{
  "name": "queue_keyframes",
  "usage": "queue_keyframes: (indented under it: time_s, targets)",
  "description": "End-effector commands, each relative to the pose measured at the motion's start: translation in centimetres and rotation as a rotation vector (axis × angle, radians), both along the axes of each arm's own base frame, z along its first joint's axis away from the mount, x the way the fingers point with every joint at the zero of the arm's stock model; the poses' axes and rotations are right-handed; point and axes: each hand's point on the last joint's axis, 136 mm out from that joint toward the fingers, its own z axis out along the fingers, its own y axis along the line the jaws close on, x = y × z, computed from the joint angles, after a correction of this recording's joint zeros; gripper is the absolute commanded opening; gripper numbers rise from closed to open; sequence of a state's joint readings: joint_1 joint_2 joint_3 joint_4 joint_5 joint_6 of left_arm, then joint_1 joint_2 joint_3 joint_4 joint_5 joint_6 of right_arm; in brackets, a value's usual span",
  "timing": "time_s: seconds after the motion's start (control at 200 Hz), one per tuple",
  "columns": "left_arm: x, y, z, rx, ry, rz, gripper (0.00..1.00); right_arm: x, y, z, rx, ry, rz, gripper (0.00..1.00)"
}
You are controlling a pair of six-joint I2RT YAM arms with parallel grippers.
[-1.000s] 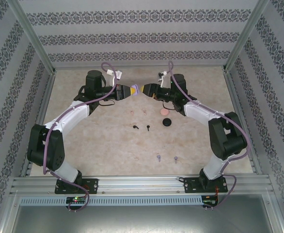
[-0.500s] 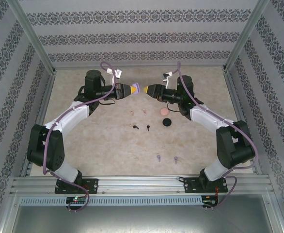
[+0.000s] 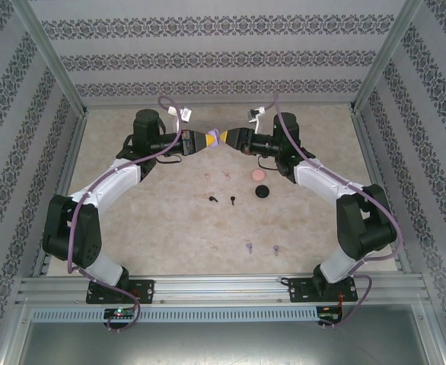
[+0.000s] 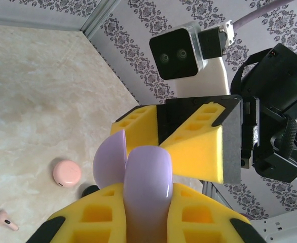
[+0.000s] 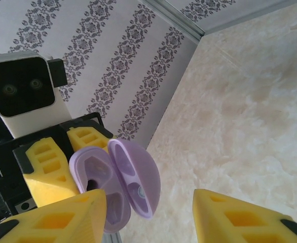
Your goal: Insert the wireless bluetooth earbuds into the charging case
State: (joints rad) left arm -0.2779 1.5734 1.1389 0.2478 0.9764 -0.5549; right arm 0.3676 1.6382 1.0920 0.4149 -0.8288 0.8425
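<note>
Left wrist: case [image 4: 147, 174] (purple) in tool [image 4: 146, 210]

Case aloft, earbuds on the desk [image 3: 154, 220]
The open case [image 3: 216, 140] sits upper centre between left fingers [image 3: 200, 141] and right fingers [image 3: 234, 139]; earbuds [image 3: 214, 199] lie below, two other cases [image 3: 259, 176] at their right.

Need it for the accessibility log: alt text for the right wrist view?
An open light purple charging case sits lower left, clamped in the left gripper's yellow fingers. The right gripper's own fingers stand apart along the bottom edge, with the beige table and a patterned wall behind.
</note>
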Motion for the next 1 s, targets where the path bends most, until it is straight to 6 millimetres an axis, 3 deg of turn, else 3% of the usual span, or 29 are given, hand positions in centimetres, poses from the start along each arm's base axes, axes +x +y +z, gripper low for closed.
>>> queue_keyframes:
  time_s: [0.0, 0.43, 0.994]
  targets:
    - [-0.3, -0.7, 1.6, -0.024, -0.056, -0.031, 0.00, 0.0, 1.0, 0.8, 0.014, -0.022, 0.032, 0.47]
    - [-0.5, -0.9, 1.9, -0.026, -0.064, -0.034, 0.00, 0.2, 1.3, -1.1, -0.004, 0.018, 0.027, 0.33]
    - [-0.4, -1.3, 1.4, -0.023, -0.057, -0.035, 0.00, 0.5, 2.0, -1.0, 0.005, 0.029, 0.060, 0.19]
